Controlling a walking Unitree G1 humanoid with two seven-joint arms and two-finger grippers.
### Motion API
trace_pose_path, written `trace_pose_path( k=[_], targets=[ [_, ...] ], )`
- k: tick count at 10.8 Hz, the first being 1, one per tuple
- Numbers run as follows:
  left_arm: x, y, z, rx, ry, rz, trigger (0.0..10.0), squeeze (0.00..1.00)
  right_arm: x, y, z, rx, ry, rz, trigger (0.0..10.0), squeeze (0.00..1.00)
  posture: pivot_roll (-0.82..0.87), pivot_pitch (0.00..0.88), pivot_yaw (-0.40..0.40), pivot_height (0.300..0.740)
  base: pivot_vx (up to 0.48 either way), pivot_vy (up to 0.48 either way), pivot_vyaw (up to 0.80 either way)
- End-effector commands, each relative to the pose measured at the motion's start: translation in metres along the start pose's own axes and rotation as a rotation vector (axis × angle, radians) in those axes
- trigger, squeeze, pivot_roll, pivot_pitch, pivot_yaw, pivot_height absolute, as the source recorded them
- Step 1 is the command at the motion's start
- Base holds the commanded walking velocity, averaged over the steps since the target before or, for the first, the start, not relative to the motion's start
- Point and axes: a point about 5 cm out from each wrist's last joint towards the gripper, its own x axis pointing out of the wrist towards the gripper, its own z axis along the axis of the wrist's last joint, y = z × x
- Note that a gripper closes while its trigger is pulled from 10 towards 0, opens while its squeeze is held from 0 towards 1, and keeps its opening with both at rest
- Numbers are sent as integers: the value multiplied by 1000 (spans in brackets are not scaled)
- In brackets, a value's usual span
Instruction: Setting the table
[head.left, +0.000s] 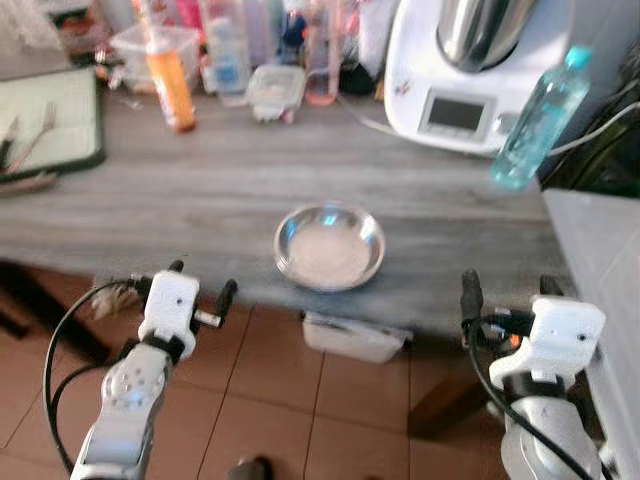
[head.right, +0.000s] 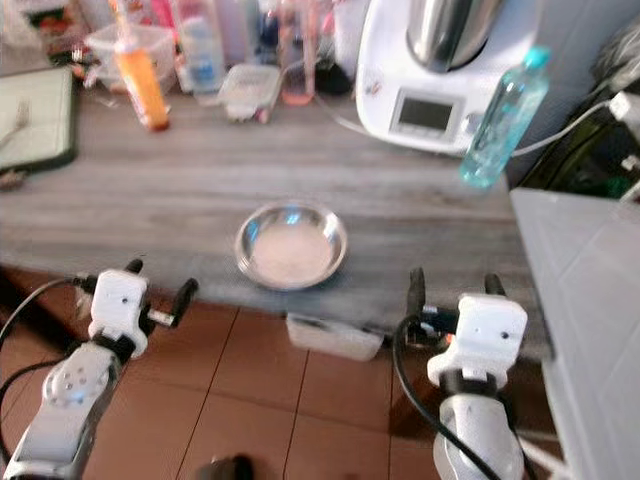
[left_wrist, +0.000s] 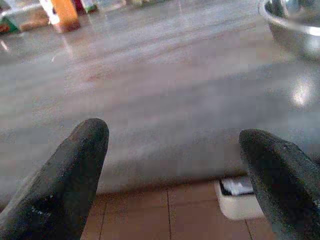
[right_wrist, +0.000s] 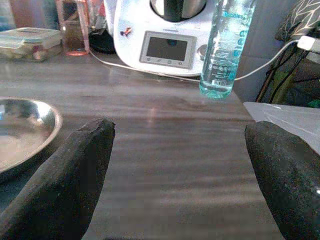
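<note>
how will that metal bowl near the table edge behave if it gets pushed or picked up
The metal bowl looks thin, rigid and empty, so probably light. Its shiny, smooth surface would likely slide easily on the wooden table and may slip in a pinch. It is shallow and wide, so unlikely to tip, but it sits near the front edge.

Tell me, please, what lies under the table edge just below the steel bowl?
A white container sits on the tiled floor, partly tucked under the table below the steel bowl. Its far part is covered by the tabletop, and its contents cannot be made out.
</note>
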Motion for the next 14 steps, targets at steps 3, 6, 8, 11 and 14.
trace_pose_path(
  k=[3,6,8,11,14],
  targets=[
    [-3,5,-11,3,36,10,10000,0,0,-2,-2,1,7,-13,10000,0,144,109,9,740,-391,0,0],
    [-3,3,-10,8,30,-2,10000,0,-1,-1,-3,3,11,-15,10000,0,143,108,12,740,-395,0,0],
    [-3,-2,-2,11,12,-12,10000,0,-1,-2,-3,-1,7,-15,10000,0,140,109,10,740,-396,0,0],
    [-2,-8,14,10,-21,-22,10000,0,-1,-3,-3,-8,9,-19,10000,0,138,110,6,740,-372,0,0],
    [-3,-17,26,-20,-51,-87,10000,0,0,-4,-3,-16,11,-17,10000,0,138,109,-3,740,0,0,0]
  ],
)
